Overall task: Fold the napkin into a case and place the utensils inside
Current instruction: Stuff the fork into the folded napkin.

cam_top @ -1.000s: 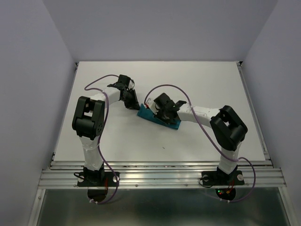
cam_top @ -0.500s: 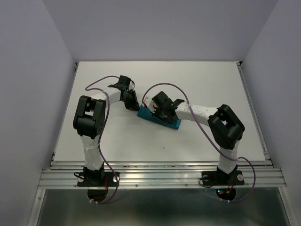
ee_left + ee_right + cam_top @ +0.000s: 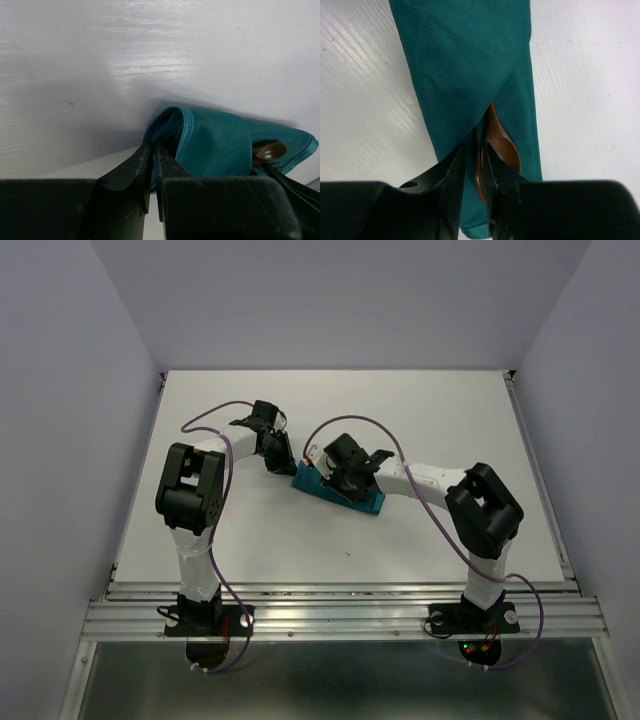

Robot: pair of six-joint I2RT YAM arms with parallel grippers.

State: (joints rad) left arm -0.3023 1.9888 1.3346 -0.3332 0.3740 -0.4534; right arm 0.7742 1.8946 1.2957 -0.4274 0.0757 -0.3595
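The napkin, folded into a narrow teal case [image 3: 350, 496], lies diagonally at the table's middle. In the right wrist view the case [image 3: 465, 65] has a slanted flap, and two reddish-brown utensils poke from under it: a spoon-like bowl [image 3: 504, 145] and a thin handle [image 3: 478, 172]. My right gripper [image 3: 474, 149] is closing on the thin handle at the flap's mouth. My left gripper [image 3: 154, 148] is shut on the cloth's folded end [image 3: 220, 142]; a brown utensil tip [image 3: 270, 150] shows at its right. From above, the left gripper [image 3: 286, 464] is at the case's left end and the right gripper [image 3: 338, 478] is over its middle.
The white table [image 3: 450, 420] is bordered by grey walls at the back and sides. A metal rail [image 3: 340, 615] runs along the near edge, where both arm bases stand.
My right gripper has shifted slightly left along the case. The left gripper has stayed at the case's left end.
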